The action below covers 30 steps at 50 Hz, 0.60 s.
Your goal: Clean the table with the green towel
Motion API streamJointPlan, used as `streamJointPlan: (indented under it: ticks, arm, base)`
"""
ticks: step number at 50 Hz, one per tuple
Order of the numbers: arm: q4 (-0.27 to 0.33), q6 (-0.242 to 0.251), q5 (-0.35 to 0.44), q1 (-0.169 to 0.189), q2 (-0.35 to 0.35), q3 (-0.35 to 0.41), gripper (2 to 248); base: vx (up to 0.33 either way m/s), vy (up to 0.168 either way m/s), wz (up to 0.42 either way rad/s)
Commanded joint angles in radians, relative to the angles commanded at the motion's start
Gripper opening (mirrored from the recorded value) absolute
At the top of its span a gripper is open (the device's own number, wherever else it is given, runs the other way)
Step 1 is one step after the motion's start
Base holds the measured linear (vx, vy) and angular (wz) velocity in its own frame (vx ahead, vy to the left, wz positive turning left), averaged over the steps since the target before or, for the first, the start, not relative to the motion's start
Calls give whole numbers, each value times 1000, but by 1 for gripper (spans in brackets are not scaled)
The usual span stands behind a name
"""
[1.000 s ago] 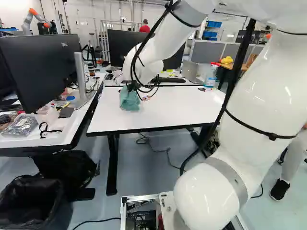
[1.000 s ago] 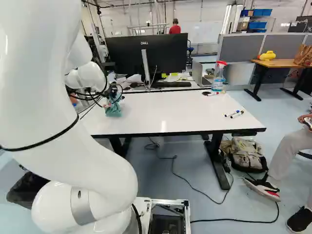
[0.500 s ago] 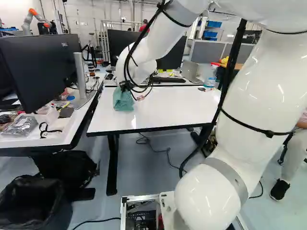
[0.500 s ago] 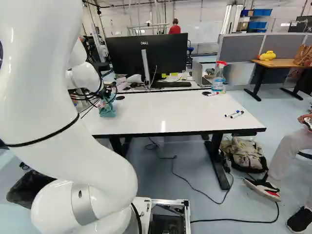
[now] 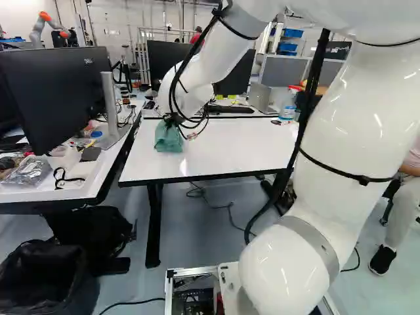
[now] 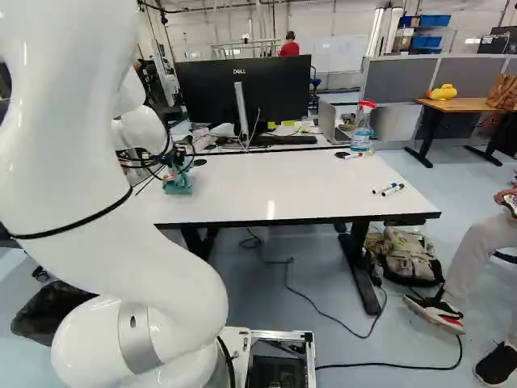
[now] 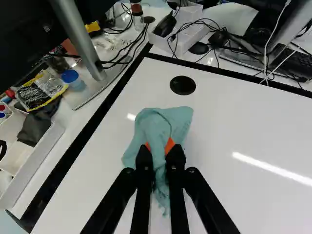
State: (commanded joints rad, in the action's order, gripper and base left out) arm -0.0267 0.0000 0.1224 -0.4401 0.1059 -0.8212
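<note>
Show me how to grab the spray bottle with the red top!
I'd grip the spray bottle just under its red top, coming in level from the side facing the robot. It stands upright and looks narrower there than lower down.

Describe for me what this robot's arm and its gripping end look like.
The glossy white arm has thick, rounded sections and a silver-grey band round a low joint. Thin black ties circle it, a thick black cable runs alongside, and thinner black cables loop near the wrist. The black gripper has two slim fingers with orange pads.
</note>
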Motion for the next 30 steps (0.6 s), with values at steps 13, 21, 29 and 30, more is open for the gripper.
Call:
streamJointPlan:
  ticks: [13,21,29,30]
  arm:
    - [0,0,0,0,34,-4,38]
    - [0,0,0,0,56,-7,38]
    - [0,0,0,0,78,-11,38]
    - [0,0,0,0,81,-12,38]
  base:
    - [0,0,0]
    - [0,0,0]
    - [0,0,0]
    - [0,0,0]
